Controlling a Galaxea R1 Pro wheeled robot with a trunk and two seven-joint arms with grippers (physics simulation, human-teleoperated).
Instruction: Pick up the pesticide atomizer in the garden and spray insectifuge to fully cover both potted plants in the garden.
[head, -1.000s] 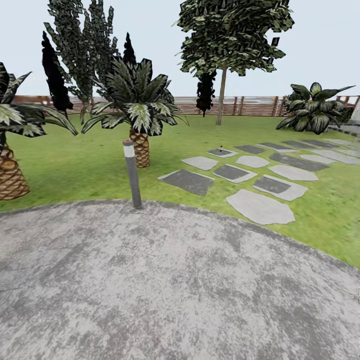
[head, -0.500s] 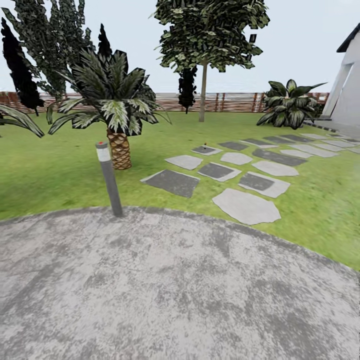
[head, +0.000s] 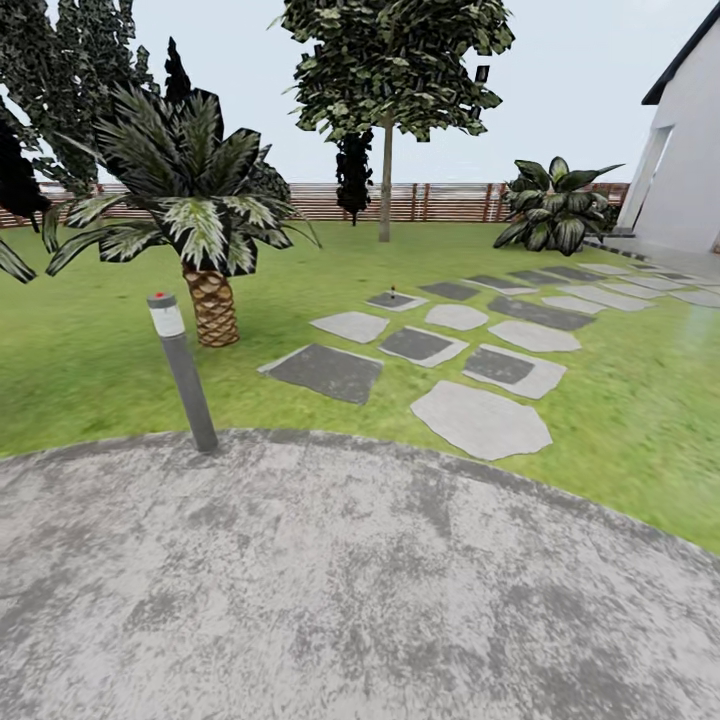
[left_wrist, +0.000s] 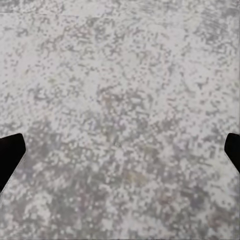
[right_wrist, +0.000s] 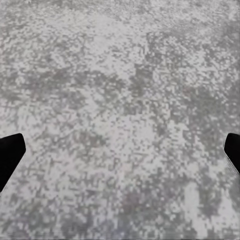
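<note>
Two dark fingertips sit at opposite edges of the left wrist view with speckled grey stone between them, so the left gripper has its jaws wide apart and holds nothing; the right wrist view gives the same picture, with the right gripper spread open over mottled grey paving. From the head view, that paving is the round stone patio, which takes up the near ground and curves away into the green lawn. At the patio's far edge stands a grey bollard lamp with a pale band and a red cap, leaning slightly. Behind it on the grass is a palm with a brown scaly trunk and striped fronds. A trail of flat stepping stones, some pale and some dark, runs away across the lawn toward a white house. On one of the far stones, a small dark-centred slab, stands the pesticide atomizer: a tiny dark speck, upright, its long axis vertical; it is too small to tell which way its nozzle faces. Farther back a slim-trunked tree rises before the brown slatted fence, and a broad-leaved shrub grows near the house corner. Dark conifers stand at the far left side.
</note>
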